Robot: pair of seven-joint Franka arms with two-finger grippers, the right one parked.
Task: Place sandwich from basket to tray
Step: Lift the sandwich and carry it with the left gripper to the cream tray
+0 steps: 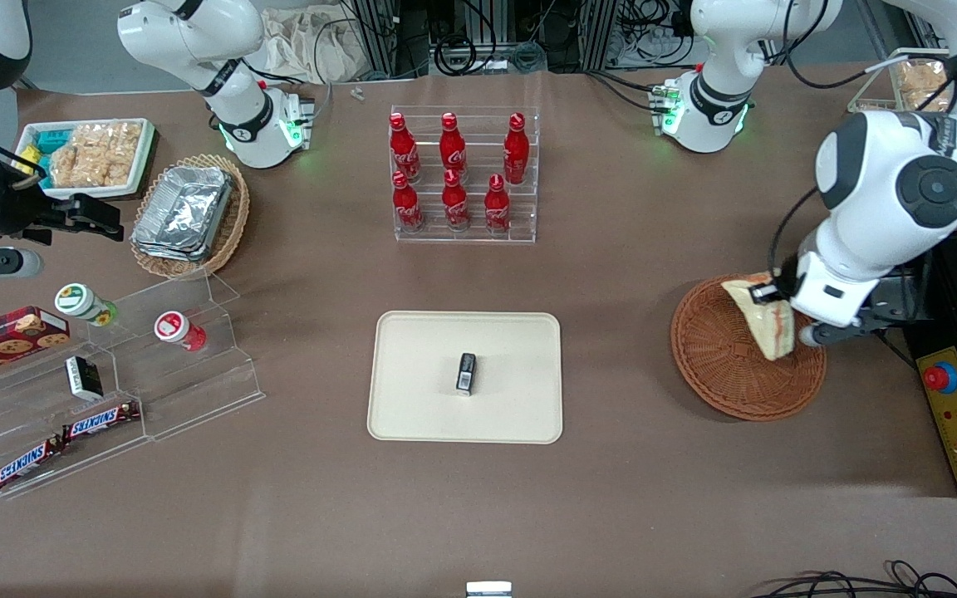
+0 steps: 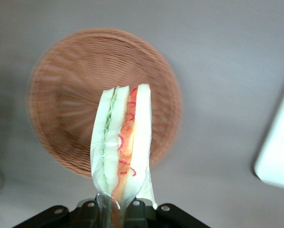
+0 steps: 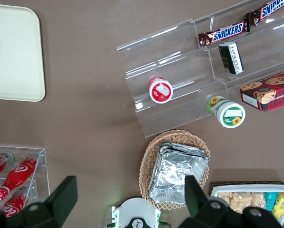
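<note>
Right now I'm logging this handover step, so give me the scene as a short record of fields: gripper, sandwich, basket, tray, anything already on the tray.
gripper: left arm's gripper, above the basket, shut on the sandwich
sandwich: triangular wedge, lifted over the basket, red and green filling visible along its cut edge
basket: round reddish-brown wicker basket, toward the working arm's end of the table, nothing else visible in it
tray: cream rectangular tray, mid-table, nearer the front camera than the cola bottle rack
on tray: small dark packet near its middle
</note>
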